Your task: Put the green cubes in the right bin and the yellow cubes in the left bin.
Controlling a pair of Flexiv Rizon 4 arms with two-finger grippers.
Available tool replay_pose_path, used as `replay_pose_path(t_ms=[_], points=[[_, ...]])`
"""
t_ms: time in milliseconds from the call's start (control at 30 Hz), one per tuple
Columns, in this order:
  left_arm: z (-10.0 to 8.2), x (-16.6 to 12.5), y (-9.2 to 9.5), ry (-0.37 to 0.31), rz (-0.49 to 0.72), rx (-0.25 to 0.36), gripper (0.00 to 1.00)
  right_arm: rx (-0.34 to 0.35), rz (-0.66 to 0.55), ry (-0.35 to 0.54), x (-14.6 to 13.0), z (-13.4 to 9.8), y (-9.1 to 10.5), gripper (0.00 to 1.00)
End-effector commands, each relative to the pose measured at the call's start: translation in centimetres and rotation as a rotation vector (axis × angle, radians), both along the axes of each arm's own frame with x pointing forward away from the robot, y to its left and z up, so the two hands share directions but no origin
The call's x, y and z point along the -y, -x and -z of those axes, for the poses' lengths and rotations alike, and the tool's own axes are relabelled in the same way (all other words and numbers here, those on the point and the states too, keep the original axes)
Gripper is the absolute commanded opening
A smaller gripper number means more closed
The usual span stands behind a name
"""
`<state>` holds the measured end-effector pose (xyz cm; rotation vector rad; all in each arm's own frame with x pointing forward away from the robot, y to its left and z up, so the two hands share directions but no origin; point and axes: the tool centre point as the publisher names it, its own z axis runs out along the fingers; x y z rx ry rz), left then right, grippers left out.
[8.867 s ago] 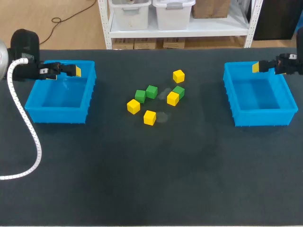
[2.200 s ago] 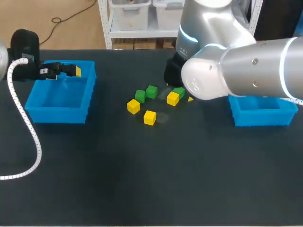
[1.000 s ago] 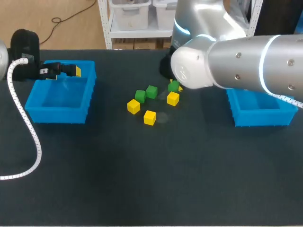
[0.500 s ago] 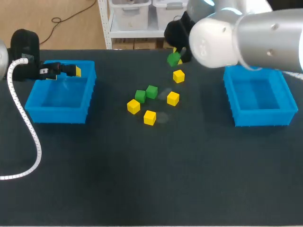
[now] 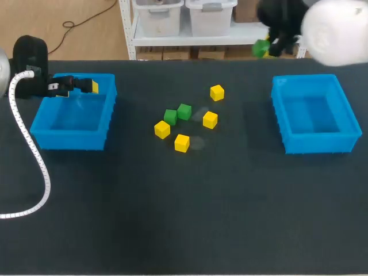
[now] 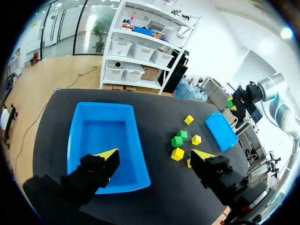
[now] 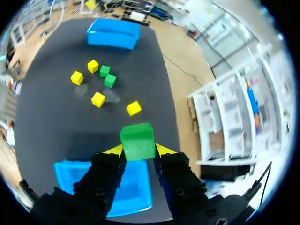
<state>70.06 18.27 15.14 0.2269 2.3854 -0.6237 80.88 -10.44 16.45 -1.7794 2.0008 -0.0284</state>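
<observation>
My right gripper [image 5: 268, 46] is shut on a green cube [image 5: 260, 49] and hangs high above the table's back edge, just left of the right blue bin [image 5: 319, 144]. The right wrist view has that green cube [image 7: 137, 140] between the fingers, with the right bin [image 7: 68, 174] below them. Two green cubes [image 5: 184, 111] [image 5: 170, 117] and several yellow cubes [image 5: 217, 92] [image 5: 181, 142] lie mid-table. My left gripper [image 5: 86, 86] stands open and holds nothing, above the back rim of the left bin [image 5: 69, 141]. That bin [image 6: 126, 140] lies under the left gripper [image 6: 154, 157].
In the left wrist view the loose cubes [image 6: 177, 140] lie ahead of the fingers, between the two bins, with the right bin [image 6: 220, 132] beyond them. A white ribbed cable [image 5: 29, 155] of the left arm loops over the table's left side.
My right arm has lifted one green cube out of the cluster and carried it up and to the right, towards the right bin. The left arm has not moved.
</observation>
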Motion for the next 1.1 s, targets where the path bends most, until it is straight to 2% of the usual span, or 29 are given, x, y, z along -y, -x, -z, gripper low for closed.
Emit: replay_pose_path(t_ms=[33, 167, 367, 533, 700, 733, 767, 1100], points=[[0.1, -0.2, 0.1, 0.008, 0.005, 0.007, 1.00, 0.247, 0.300, -0.065, 3.0, -1.4, 5.4, 0.00], [0.1, -0.2, 0.1, 0.008, 0.005, 0.007, 1.00, 0.211, 0.431, -0.080, 4.6, 0.7, 6.9, 0.00], [0.1, -0.2, 0.1, 0.008, 0.005, 0.007, 1.00, 0.161, 0.577, -0.057, 6.9, 3.8, 7.5, 0.00], [0.1, -0.2, 0.1, 0.008, 0.005, 0.007, 1.00, 0.154, 0.637, -0.014, 7.9, 5.1, 7.1, 0.00], [0.1, -0.2, 0.1, 0.008, 0.005, 0.007, 1.00, 0.154, 0.639, 0.003, 7.7, 5.9, 6.6, 0.00], [0.1, -0.2, 0.1, 0.008, 0.005, 0.007, 1.00, 0.158, 0.642, 0.005, 7.5, 5.9, 6.5, 0.18], [0.1, -0.2, 0.1, 0.008, 0.005, 0.007, 1.00, 0.157, 0.638, 0.000, 7.2, 5.9, 6.4, 0.99], [0.1, -0.2, 0.1, 0.008, 0.005, 0.007, 1.00, 0.175, 0.601, -0.044, 4.7, 4.7, 5.6, 1.00]])
